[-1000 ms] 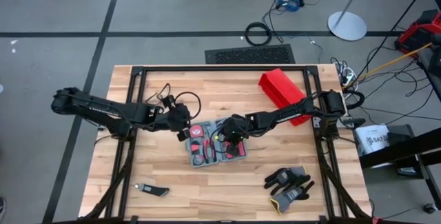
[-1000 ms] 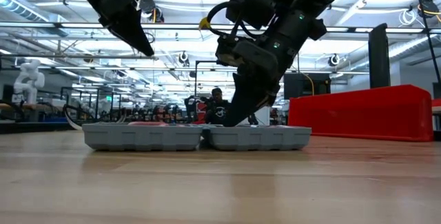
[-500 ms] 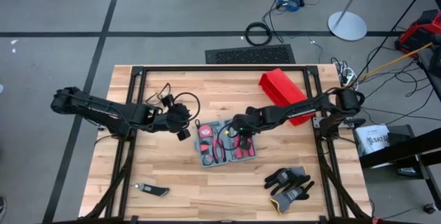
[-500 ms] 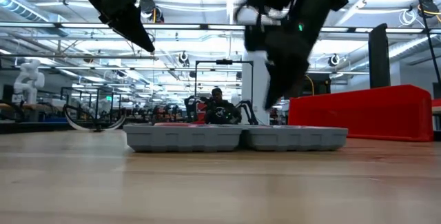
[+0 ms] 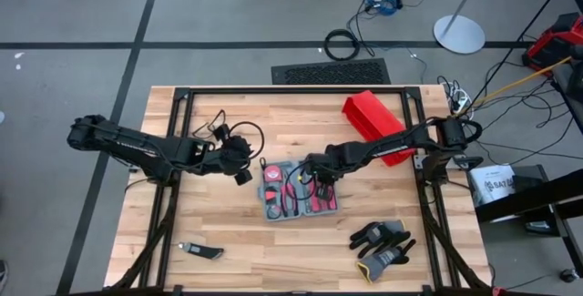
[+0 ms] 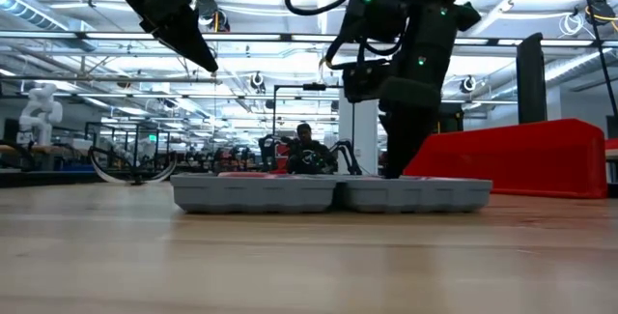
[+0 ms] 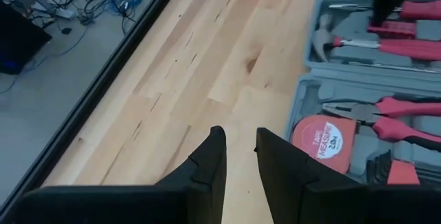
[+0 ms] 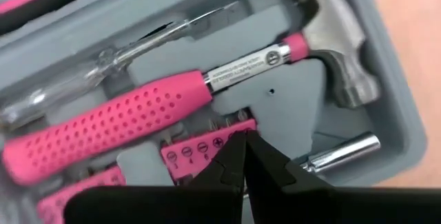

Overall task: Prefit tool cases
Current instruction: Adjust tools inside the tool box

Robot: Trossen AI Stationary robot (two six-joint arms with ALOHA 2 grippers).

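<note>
Right gripper (image 8: 242,156), fingers clenched empty, is hovering over the flat grey plastic tool case (image 5: 298,189) lying open, pink-handled tools seated; left gripper (image 7: 240,156) is waiting beside, fingers parted.

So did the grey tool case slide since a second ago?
Yes. The tool case slid toward the red bin, pushed by the shut right gripper.
</note>
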